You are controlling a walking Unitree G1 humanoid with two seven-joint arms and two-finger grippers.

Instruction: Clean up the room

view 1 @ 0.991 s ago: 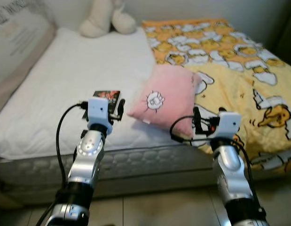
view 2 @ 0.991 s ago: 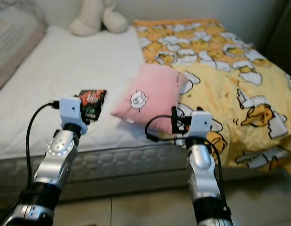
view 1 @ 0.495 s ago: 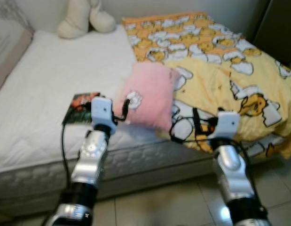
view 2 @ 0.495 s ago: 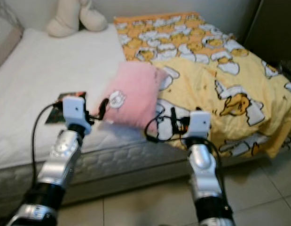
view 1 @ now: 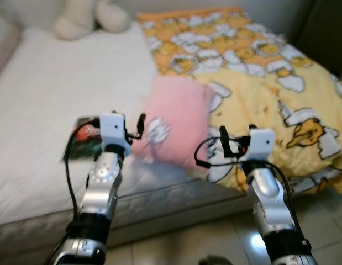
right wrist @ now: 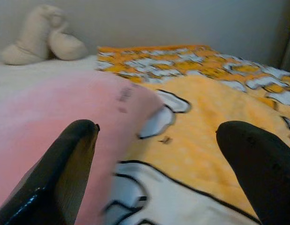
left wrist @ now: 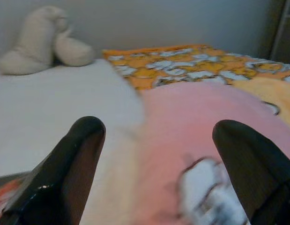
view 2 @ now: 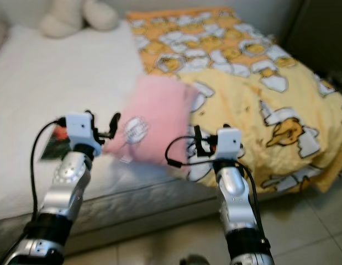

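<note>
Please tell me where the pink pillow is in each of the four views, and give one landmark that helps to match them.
Left eye: pillow at centre, between the arms.
Right eye: pillow left of centre.
Left wrist: pillow close ahead, between the fingers.
Right wrist: pillow beside one finger, next to the yellow blanket.
Landmark: cream plush toy at the bed's far end.

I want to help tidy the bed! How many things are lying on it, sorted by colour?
Pink: 1, the pillow
Cream: 1, the stuffed toy
Yellow and orange: 1, the blanket
Dark with red: 1, the small packet
Greyish: 1, the large pillow at the left edge
Total: 5
</note>
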